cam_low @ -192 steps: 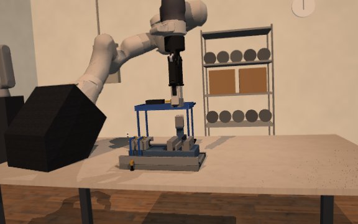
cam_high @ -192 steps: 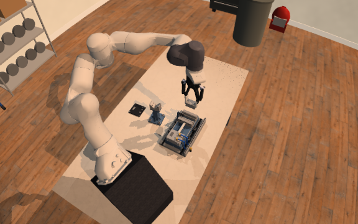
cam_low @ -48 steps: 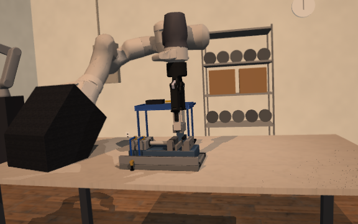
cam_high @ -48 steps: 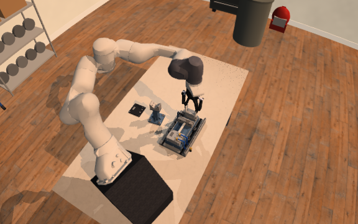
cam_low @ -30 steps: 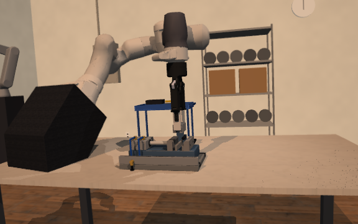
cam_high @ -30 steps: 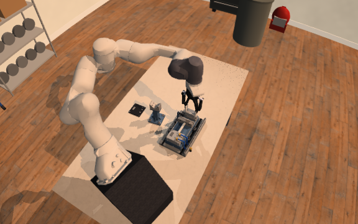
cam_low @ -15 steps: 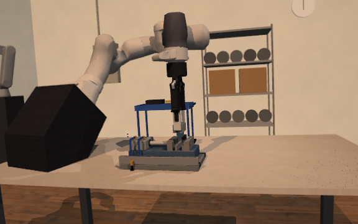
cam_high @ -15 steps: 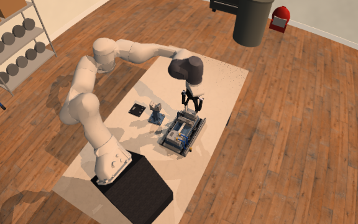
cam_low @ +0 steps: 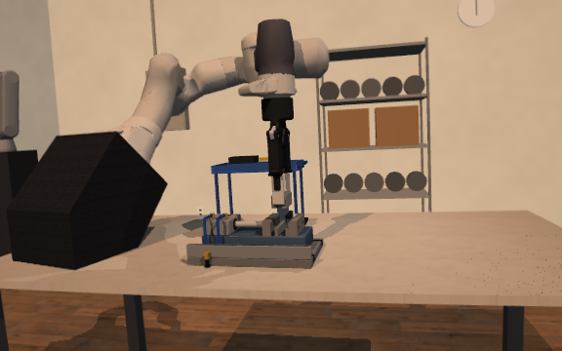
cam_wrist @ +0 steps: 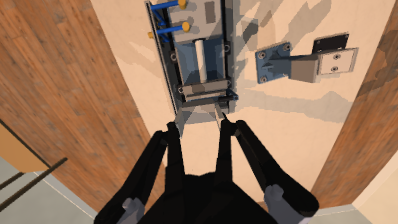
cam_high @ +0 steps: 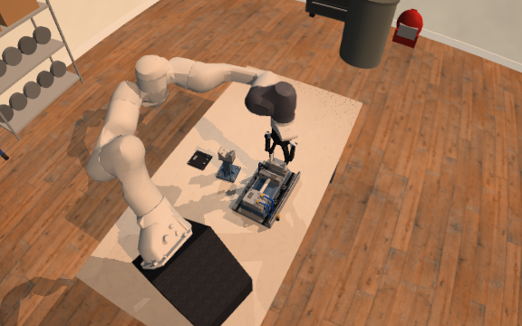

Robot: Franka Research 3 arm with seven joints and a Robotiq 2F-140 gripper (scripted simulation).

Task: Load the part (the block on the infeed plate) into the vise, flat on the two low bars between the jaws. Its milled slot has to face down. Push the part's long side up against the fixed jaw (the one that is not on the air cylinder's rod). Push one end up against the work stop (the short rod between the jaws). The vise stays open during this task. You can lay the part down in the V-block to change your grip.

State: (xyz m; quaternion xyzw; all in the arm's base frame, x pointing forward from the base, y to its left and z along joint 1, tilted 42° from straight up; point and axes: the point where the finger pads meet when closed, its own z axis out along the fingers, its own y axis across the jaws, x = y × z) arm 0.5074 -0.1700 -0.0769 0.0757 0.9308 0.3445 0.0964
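My gripper is shut on the part, over the jaw end of the vise. The part shows only as a dim grey shape between the fingertips; its slot and exact tilt cannot be told. The moving jaw on the cylinder's rod stands apart from the fixed jaw. How far the part is from bars and work stop cannot be told. The V-block stands beside the vise; no part shows in it.
The dark infeed plate lies beyond the V-block; no block shows on it. Blue hoses rise at the cylinder end of the vise. The black pedestal stands at the arm's base.
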